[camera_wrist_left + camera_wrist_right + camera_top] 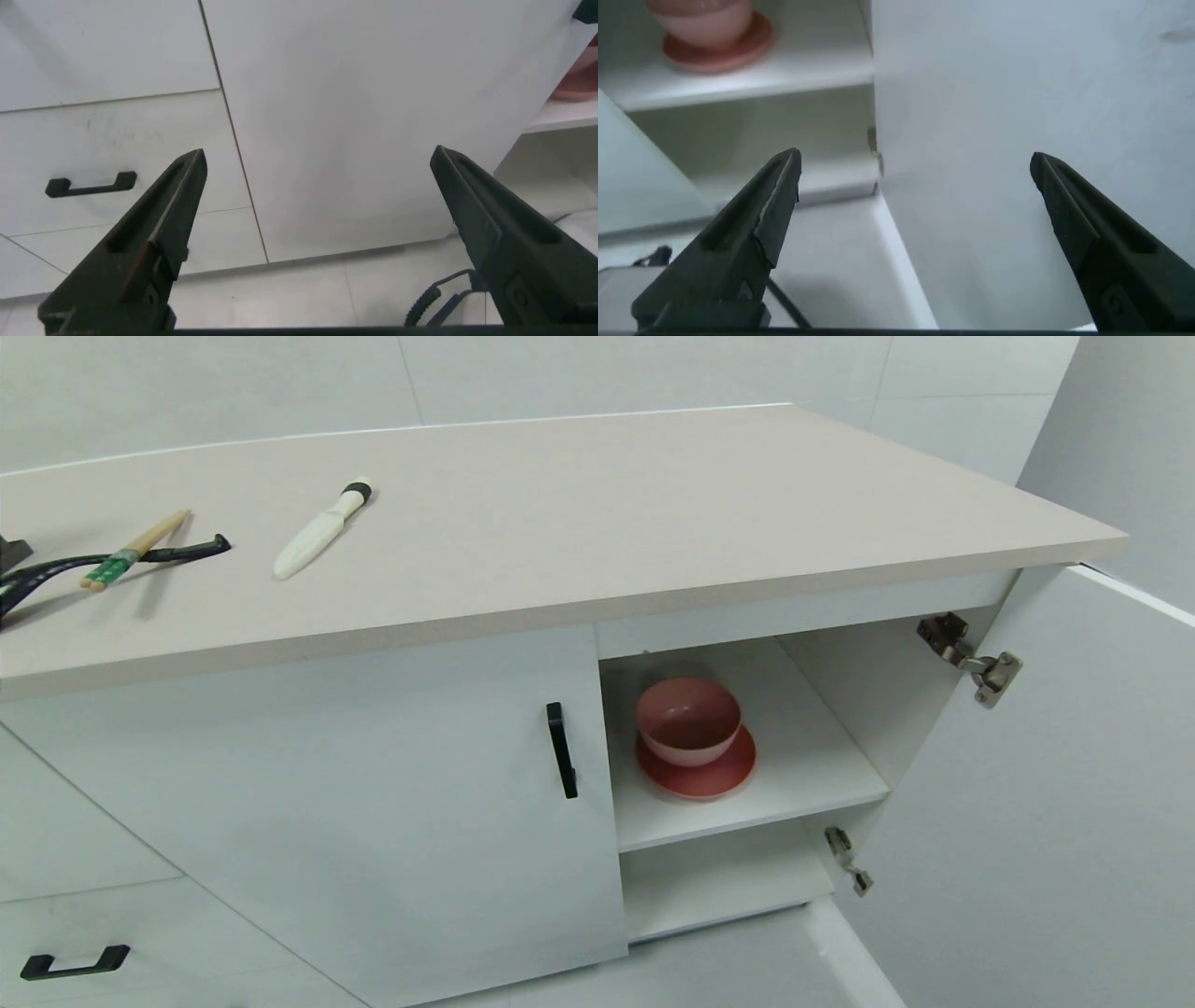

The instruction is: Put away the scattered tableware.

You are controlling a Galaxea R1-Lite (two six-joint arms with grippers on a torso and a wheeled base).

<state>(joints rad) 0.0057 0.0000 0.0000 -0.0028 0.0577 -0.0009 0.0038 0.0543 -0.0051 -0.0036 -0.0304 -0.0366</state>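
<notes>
From the head view, the counter [607, 504] carries a pair of chopsticks [135, 551] close to its left edge, lying across a dark curved thing [177, 554] I cannot make out; just beside them, a little farther from that edge, lies a cream utensil [322, 527] with a dark band at its far end. Below the counter's front edge the cupboard's right door [1055, 784] stands open; on the upper shelf [822, 775] a pink bowl [689, 719] sits upright on a red plate [695, 775]; the left door [373, 803], with its black handle [561, 749], is closed.

In the left wrist view, the left hand [318, 163] is spread wide with nothing between its fingers, facing the closed door; a black drawer handle [91, 183] shows off to one side.

In the right wrist view, the right hand [915, 159] is likewise wide and holds nothing; beyond it the bowl [701, 19] and plate [719, 54] rest on the shelf [785, 82].
</notes>
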